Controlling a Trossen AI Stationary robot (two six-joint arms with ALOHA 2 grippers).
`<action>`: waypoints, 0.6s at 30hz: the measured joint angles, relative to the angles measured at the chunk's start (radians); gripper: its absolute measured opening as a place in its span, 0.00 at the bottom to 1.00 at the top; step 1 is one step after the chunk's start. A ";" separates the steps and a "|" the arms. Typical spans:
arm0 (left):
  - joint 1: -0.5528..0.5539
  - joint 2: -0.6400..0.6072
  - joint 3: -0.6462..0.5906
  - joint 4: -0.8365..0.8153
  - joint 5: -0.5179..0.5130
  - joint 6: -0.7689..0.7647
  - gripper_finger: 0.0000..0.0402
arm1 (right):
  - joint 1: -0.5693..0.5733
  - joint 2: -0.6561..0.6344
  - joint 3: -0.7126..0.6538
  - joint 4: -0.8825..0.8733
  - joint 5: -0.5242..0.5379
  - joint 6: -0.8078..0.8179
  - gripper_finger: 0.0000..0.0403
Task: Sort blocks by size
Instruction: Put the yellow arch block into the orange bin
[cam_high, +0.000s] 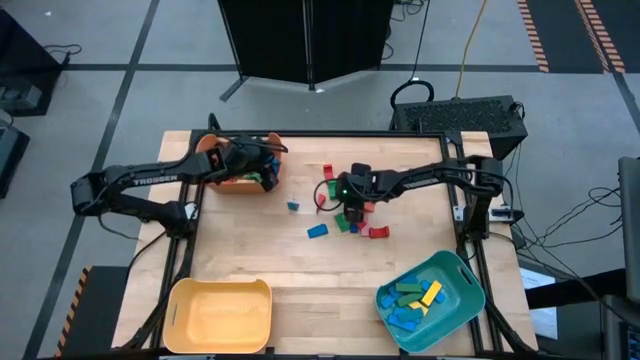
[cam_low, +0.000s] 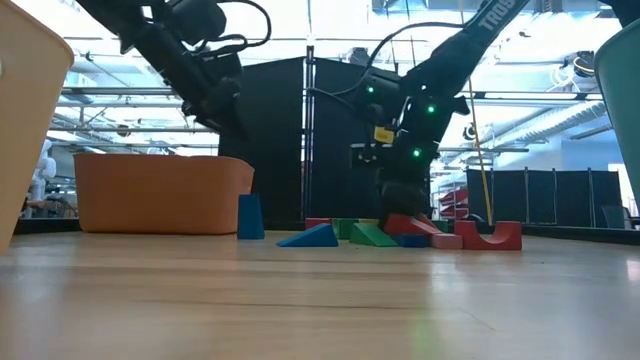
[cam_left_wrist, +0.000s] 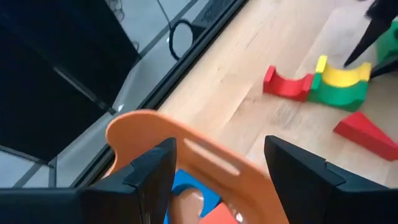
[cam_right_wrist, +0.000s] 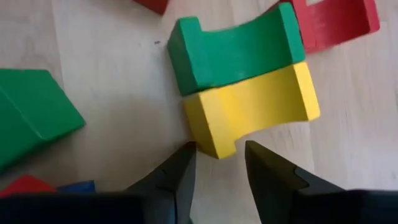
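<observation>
— Yellow arch block (cam_right_wrist: 252, 109) sits just ahead of the right gripper (cam_right_wrist: 217, 165), fingers parted, empty (lining up, I'd judge). Left?

— Left gripper (cam_left_wrist: 217, 174), released, over the orange bin (cam_left_wrist: 186, 152).

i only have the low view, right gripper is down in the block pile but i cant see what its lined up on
Observer: The right gripper has its fingers either side of a corner of a yellow arch block, not yet closed on it.
Operator: anything touching that yellow one
Observer: Yes, a green arch block lies flush against its far side.
Operator: and the left gripper, is it holding something
Observer: No. The left gripper is open over the orange bin, with nothing between its fingers.
Operator: anything in that bin
Observer: Blue and orange blocks show inside it, under the gripper.
</observation>
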 joint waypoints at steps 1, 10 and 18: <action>-0.007 0.000 -0.005 0.014 0.000 0.000 0.61 | 0.000 0.000 -0.003 0.008 0.000 -0.001 0.29; -0.065 0.000 -0.035 0.057 0.000 -0.035 0.61 | -0.002 0.000 -0.004 0.039 0.000 -0.037 0.29; -0.111 0.000 -0.035 0.061 -0.001 -0.063 0.61 | -0.002 0.000 -0.003 0.086 -0.002 -0.090 0.38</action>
